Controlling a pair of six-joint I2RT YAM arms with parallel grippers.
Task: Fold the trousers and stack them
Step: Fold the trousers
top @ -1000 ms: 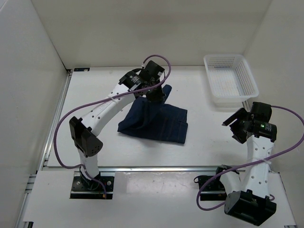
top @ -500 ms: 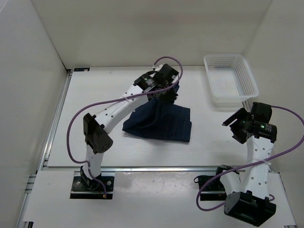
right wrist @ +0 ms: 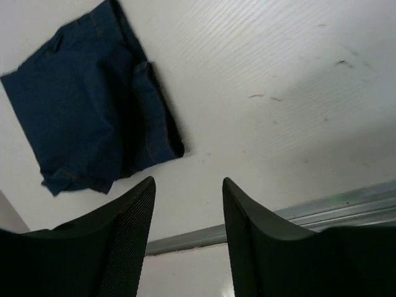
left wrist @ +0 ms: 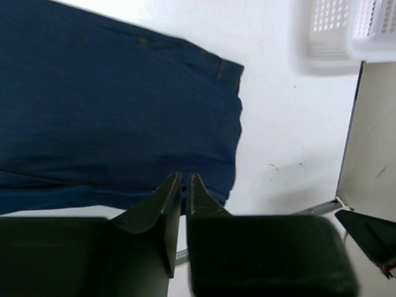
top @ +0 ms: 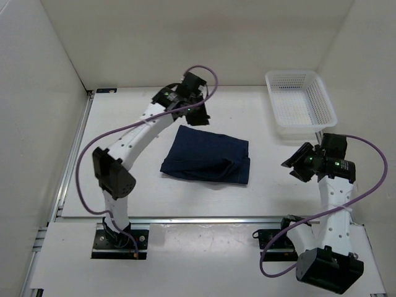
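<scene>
jaws on my left gripper are drawn together on nothing: the left wrist view shows only a thin slit between the two dark fingers. from above, that gripper hangs at the far edge of the trousers, and as far as i can judge from the top view it is off the cloth rather than touching it. the trousers lie flat on the white table, about midway between my two arms, folded into a compact, roughly rectangular bundle. the near side looks thicker, with a rolled lip of denim along it, and faint orange stitching runs near the hem in both wrist views. my right gripper hovers well to the right of the bundle with its nose turned towards it. its fingers are spread wide with only bare table between them. a white perforated basket stands at the far right of the table, well apart from the denim.
</scene>
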